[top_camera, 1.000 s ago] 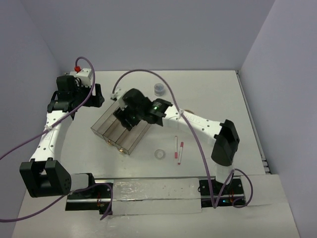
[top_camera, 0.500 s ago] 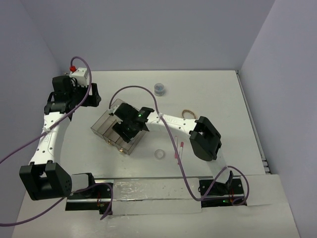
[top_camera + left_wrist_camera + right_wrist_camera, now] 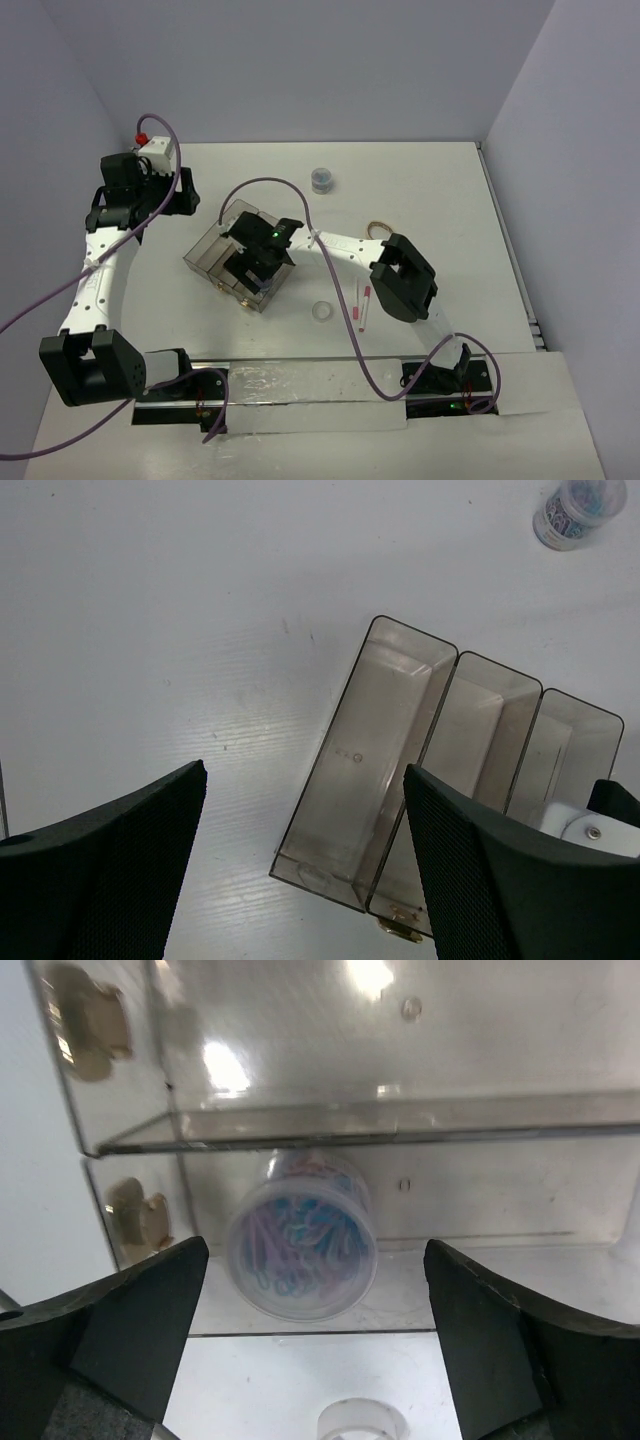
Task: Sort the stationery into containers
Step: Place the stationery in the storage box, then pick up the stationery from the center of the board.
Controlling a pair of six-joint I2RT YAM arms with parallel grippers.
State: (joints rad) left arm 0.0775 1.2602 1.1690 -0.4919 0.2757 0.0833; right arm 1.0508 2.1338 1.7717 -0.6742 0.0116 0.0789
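The brownish clear tray [image 3: 208, 256] lies left of the table's middle, with three long compartments. My right gripper [image 3: 260, 268] hangs over its near end, open. In the right wrist view a clear jar of blue clips [image 3: 302, 1236] rests in the tray's [image 3: 400, 1120] outer compartment, free between my spread fingers [image 3: 150, 1310], with the white tape ring [image 3: 362, 1424] on the table just outside. A second jar [image 3: 322, 179] stands at the back. The rubber band [image 3: 381, 228], tape ring [image 3: 322, 312] and two pens [image 3: 361, 299] lie right of the tray. My left gripper [image 3: 188, 195] is open, back left of the tray.
The left wrist view looks down on the tray [image 3: 372, 770], the far jar [image 3: 575, 505] and bare white table. Grey walls close the table at the back and sides. My right arm's elbow [image 3: 402, 277] hangs right of the pens.
My right gripper moved to the tray's near end, came lower and opened, letting the jar go into the outer compartment. The left arm shifted slightly left.
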